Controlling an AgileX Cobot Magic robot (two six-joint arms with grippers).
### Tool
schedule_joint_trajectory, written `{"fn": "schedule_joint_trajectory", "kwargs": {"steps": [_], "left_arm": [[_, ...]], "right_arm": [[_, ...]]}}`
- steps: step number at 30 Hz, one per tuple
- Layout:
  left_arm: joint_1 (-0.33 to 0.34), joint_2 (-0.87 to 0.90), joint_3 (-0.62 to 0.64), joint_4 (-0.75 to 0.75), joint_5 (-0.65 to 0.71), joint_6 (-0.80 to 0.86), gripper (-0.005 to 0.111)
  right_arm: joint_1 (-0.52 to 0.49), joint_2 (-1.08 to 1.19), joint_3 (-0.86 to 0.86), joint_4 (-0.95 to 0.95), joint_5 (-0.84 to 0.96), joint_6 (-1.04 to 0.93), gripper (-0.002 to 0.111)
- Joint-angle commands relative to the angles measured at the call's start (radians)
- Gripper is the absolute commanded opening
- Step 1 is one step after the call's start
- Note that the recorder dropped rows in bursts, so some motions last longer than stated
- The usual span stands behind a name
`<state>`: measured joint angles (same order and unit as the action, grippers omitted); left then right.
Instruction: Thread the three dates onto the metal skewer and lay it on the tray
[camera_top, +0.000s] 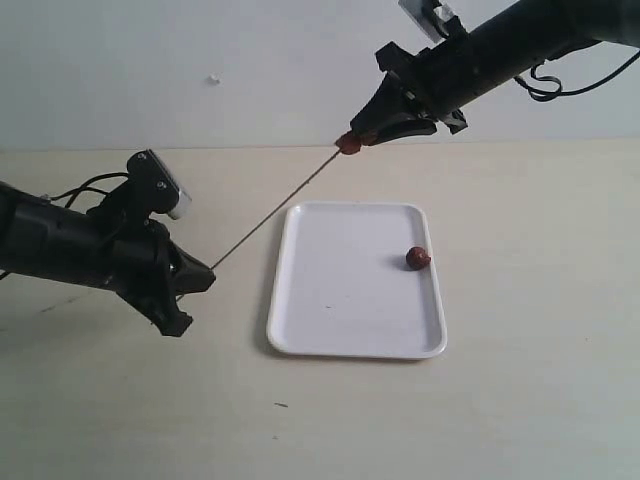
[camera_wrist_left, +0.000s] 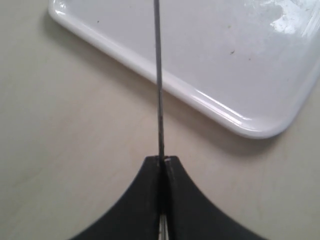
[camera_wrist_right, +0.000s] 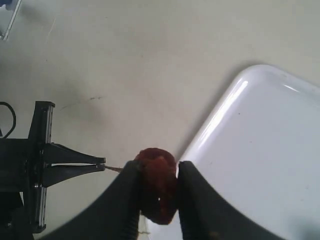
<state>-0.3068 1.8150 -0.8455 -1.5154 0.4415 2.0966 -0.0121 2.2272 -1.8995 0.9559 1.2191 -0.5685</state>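
Exterior view: plain white tray (camera_top: 300, 330) holds one date (camera_top: 418, 258).

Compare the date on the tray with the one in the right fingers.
Tray date lies loose on the tray; held date is pinched between the right fingers, raised in the air. Held date sits at the skewer tip; tray date is clear of it. Both small, roundish, dark red.

Light is bright, soft and even — shadows are faint. In the exterior view a pale grey shadow spreads on the surface (camera_top: 520, 400) around nine o'clock from the tray (camera_top: 340, 300). Both wrist views show white glare along the tray's glossy rim; the right tool (camera_wrist_right: 159, 170) sits close to its lens, dark and blurred.
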Motion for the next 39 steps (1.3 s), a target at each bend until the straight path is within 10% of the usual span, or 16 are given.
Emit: {"fn": "schedule_joint_trajectory", "kwargs": {"steps": [1, 39], "left_arm": [[0.003, 0.000, -0.007, 0.009, 0.014, 0.001, 0.000], [0.003, 0.000, 0.003, 0.008, -0.025, -0.001, 0.000]], "right_arm": [[-0.001, -0.012, -0.011, 0.012, 0.002, -0.003, 0.026], [-0.011, -0.012, -0.011, -0.024, 0.002, 0.013, 0.026]]}}
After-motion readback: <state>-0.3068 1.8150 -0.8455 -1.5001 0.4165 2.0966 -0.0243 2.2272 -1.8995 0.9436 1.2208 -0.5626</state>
